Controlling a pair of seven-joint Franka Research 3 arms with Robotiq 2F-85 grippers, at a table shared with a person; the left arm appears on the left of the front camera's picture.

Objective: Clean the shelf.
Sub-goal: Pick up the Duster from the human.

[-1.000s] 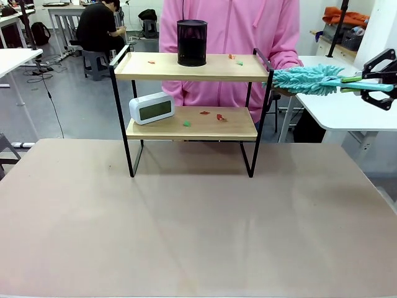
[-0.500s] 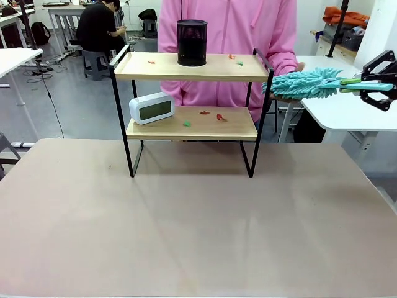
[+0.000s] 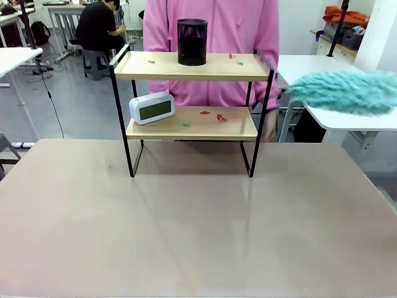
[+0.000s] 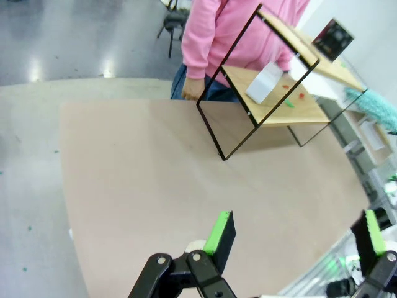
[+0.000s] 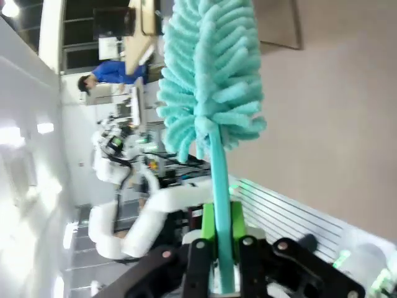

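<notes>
While the right gripper [image 5: 217, 251] clenched the teal duster [image 3: 347, 92] by its handle, head pointing left, the shelf [image 3: 198, 71] stood left of it at the far middle of the table [image 3: 186, 236], beyond the open-jawed left gripper [image 4: 296, 233].

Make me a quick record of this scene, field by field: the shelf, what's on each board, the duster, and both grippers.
shelf: two-tier, on the beige table, in front of the person
top board: black container, red and green scraps
lower board: white clock, more scraps
duster: teal, blurred, in the air right of the shelf, not touching it
right gripper: shut on the duster's handle
left gripper: open, holding nothing
</notes>
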